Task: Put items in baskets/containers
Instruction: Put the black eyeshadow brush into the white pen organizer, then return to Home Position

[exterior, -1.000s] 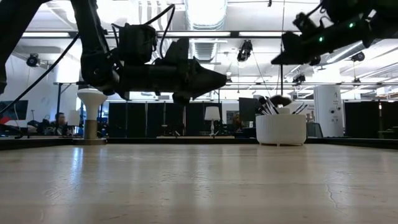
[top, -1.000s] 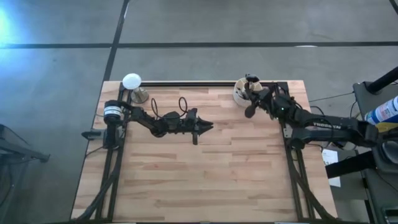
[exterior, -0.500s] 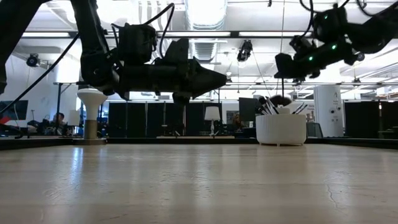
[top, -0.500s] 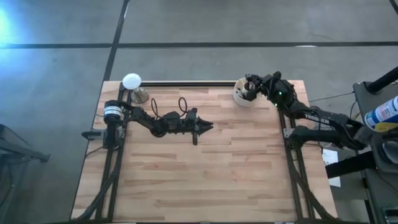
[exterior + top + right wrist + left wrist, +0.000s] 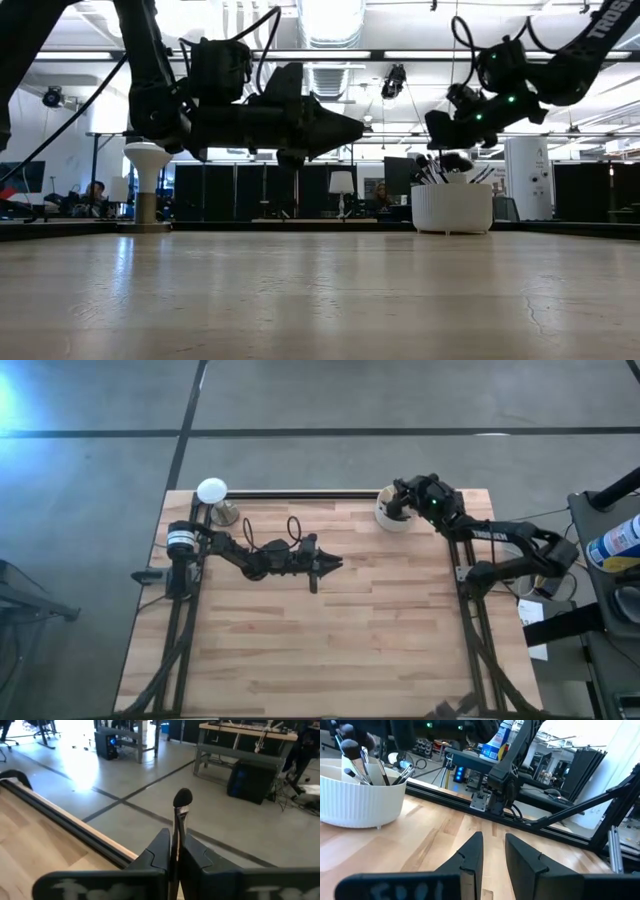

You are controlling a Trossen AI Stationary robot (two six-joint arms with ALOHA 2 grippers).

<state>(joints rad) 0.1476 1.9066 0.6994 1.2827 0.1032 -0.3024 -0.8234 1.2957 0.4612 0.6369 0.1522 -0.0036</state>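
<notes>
**Right gripper holds a brush above the cup**

Nearest the low camera, the bare wooden table [image 5: 320, 290] stretches away. Over its middle hangs the left gripper [image 5: 335, 564], clear of the wood, its two fingers [image 5: 470, 857] a narrow gap apart with nothing between them; its arm reaches in from the left edge of the table.

Farther back, at the far right corner, stands the cream ribbed cup [image 5: 452, 208]. Several brushes [image 5: 440, 168] stand in it, handles down and heads up, leaning against its rim; one has a full dark head. The left wrist view shows the same cup [image 5: 357, 795] with brush heads poking above it.

The right gripper [image 5: 400, 497] hovers directly over the cup, just above the brush heads. Its fingers [image 5: 160, 852] are pressed together on the handle of a brush [image 5: 181, 812], whose small dark rounded head sticks out past the fingertips.

At the far left corner sits a white disc on a metal stand [image 5: 213, 498].
</notes>
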